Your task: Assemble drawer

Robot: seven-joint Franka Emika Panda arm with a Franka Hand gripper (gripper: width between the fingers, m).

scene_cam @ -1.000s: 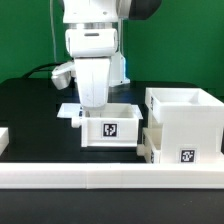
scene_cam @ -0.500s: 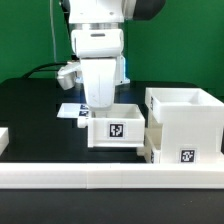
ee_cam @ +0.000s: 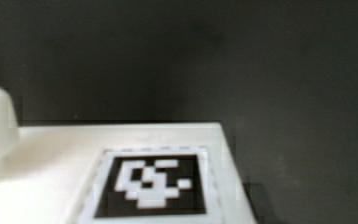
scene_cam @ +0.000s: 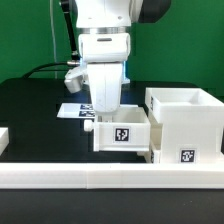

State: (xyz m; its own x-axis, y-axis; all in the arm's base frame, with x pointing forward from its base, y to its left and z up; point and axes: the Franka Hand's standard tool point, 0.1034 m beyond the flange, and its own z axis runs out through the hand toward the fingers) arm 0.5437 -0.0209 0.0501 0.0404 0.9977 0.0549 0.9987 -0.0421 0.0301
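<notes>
drawer tray closing in on its shell

the drawer is being put together near the front edge of the counter. its small tray (scene_cam: 122, 133), the one with the tag on its front face, has been travelling across the exterior view toward that view's right over the last second, and the arm has been going with it. now the tray's side is sitting just beside, perhaps touching, the tall shell (scene_cam: 186, 124) at the counter's front corner on that side. to my eye that means the tray is being lined up with the shell, though it is not yet slotted in.

the claw (scene_cam: 104, 106) is reaching down into the tray at its back wall, directly above it. i cannot tell whether its fingers are pinching that wall or only pushing on it; they are hidden. the wrist view is showing only a tagged white face (ee_cam: 149, 180) up close.
</notes>
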